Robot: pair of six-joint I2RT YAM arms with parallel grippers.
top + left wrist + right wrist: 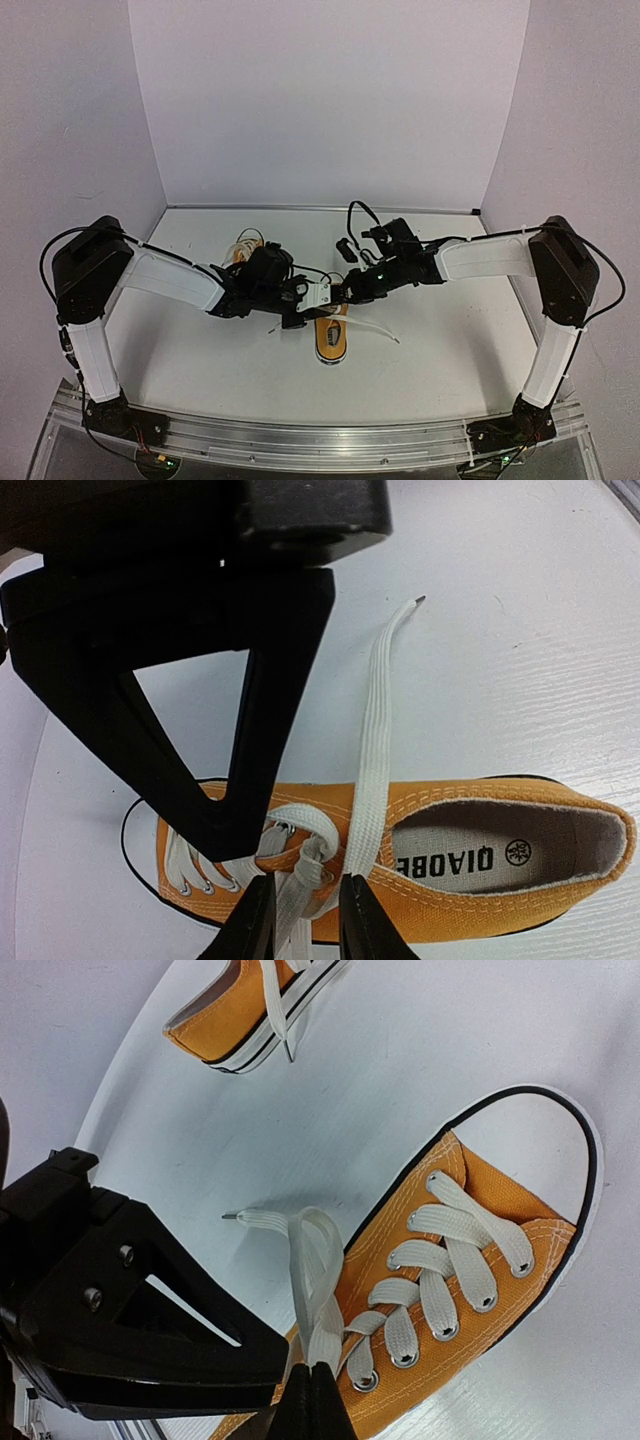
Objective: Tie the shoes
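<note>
Left fingers (250, 930), almost closed, pinch a white lace (296, 920) at the half-knot of an orange shoe (480, 905). Right fingers (305, 1415), pressed together, pinch a flat loop of lace (315, 1260) on the same shoe, just beside the left ones. That shoe lies mid-way across the white worktop (450, 330), heel opening toward the near edge, one loose lace end (412, 604) trailing right. Second shoe (245, 1015) lies apart, farther and to the left, partly hidden behind the left arm (175, 275).

- Left arm (170, 275) and right arm (480, 258) are wearing white shells between bulky black joint housings.
- Thin black cables (352, 207) are looping off both.
- Right gripper's finger (130, 1335), black and triangular with a cut-out, is showing two silver screws (125, 1255).
</note>
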